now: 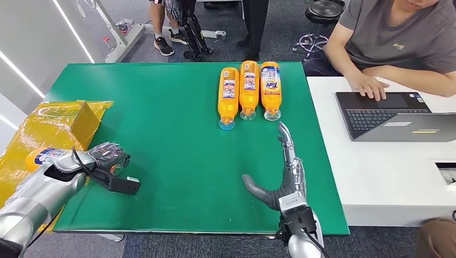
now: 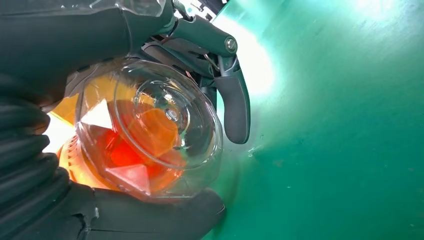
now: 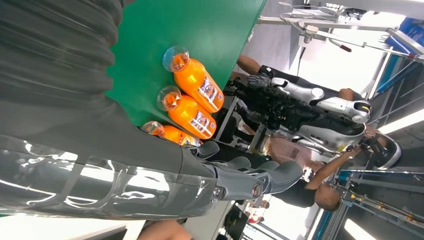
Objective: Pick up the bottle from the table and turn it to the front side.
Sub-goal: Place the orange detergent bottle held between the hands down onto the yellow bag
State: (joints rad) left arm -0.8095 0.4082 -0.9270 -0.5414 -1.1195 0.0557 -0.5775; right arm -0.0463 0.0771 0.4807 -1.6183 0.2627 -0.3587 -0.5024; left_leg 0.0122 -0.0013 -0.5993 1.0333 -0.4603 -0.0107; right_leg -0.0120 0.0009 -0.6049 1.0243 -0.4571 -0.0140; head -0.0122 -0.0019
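Note:
My left hand (image 1: 107, 161) grips an orange bottle (image 1: 47, 156) near the table's left edge, low over the green table (image 1: 161, 107). Its white label shows behind the fingers. In the left wrist view the bottle's clear cap (image 2: 150, 130) sits between the thumb and the dark fingers (image 2: 235, 105) of my left hand (image 2: 150, 215). Three more orange bottles lie side by side at the table's far side, caps toward me: the left one (image 1: 228, 97), the middle one (image 1: 249, 88), the right one (image 1: 270, 88). My right hand (image 1: 285, 180) is open and raised high above the table in front of them, holding nothing.
A yellow cardboard box (image 1: 59, 123) stands at the table's left edge behind my left arm. A white table (image 1: 376, 177) on the right carries an open laptop (image 1: 387, 115), with a person (image 1: 398, 37) seated at it. The bottle row (image 3: 187, 112) shows beyond my right hand's fingers (image 3: 250, 180).

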